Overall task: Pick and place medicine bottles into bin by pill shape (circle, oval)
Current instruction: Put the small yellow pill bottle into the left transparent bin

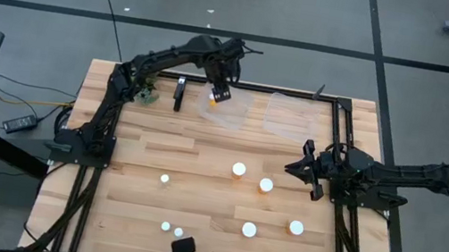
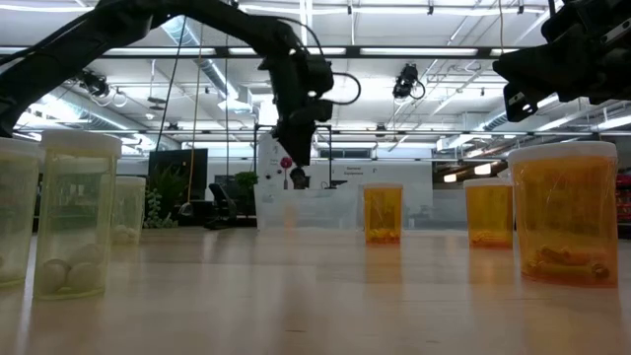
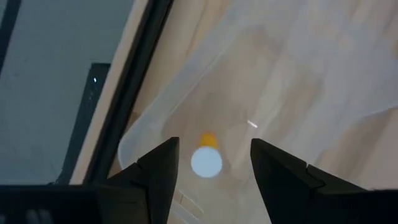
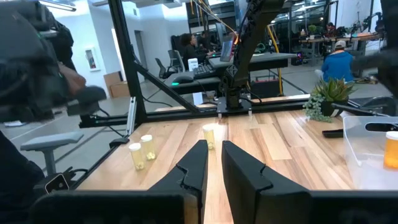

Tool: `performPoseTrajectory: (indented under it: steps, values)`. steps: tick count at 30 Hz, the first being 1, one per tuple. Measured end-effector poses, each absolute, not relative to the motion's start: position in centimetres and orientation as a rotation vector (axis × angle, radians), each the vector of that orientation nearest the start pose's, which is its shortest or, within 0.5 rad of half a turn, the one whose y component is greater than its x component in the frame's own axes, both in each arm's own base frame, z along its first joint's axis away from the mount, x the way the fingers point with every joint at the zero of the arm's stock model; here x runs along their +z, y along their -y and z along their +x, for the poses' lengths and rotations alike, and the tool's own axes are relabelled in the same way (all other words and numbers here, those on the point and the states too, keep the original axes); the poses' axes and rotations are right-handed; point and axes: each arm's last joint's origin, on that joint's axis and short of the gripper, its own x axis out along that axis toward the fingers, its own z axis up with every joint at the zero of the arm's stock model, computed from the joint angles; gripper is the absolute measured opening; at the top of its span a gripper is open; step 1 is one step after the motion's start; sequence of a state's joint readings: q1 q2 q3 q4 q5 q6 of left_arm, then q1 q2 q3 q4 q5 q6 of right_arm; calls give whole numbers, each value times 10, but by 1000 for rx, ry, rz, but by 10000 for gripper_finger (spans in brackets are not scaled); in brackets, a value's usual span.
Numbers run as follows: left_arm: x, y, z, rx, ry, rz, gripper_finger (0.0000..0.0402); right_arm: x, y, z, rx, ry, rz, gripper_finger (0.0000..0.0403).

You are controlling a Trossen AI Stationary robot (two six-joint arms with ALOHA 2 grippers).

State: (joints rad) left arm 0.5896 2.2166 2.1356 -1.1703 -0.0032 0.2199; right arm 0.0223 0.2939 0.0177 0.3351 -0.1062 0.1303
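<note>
Lying in the clear bin (image 3: 298, 68), an amber white-capped bottle (image 3: 206, 158) sits below the left arm's released fingers (image 3: 158, 171).

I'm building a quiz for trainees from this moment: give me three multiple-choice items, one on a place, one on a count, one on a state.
1. Where is the left tool?
A. above the left clear bin
B. over the table's near edge
C. beside the plant

2. How many bottles stand on the bare wood outside the bins?
A. three
B. seven
C. ten

3. How are the right tool's fingers?
A. wide open
B. nearly shut, holding nothing
C. clamped on a bottle

Answers: 1 A, the high view shows it over that bin, above the bottle inside; 2 B, seven white caps show on the wood; 3 B, its fingers nearly meet, empty.
</note>
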Motion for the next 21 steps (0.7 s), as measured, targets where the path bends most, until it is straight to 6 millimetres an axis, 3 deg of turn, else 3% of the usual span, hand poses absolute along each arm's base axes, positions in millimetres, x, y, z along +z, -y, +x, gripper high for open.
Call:
performPoseTrajectory:
  steps: [7, 12, 21]
  values:
    - [296, -238, 389, 368, -1201, -157, 202, 177, -6, 116, 132, 50, 128, 54]
    - [306, -217, 394, 322, -1226, -137, 191, 177, -6, 116, 132, 50, 128, 54]
    - [343, -183, 383, 300, -1199, -84, 176, 176, -6, 116, 132, 50, 128, 54]
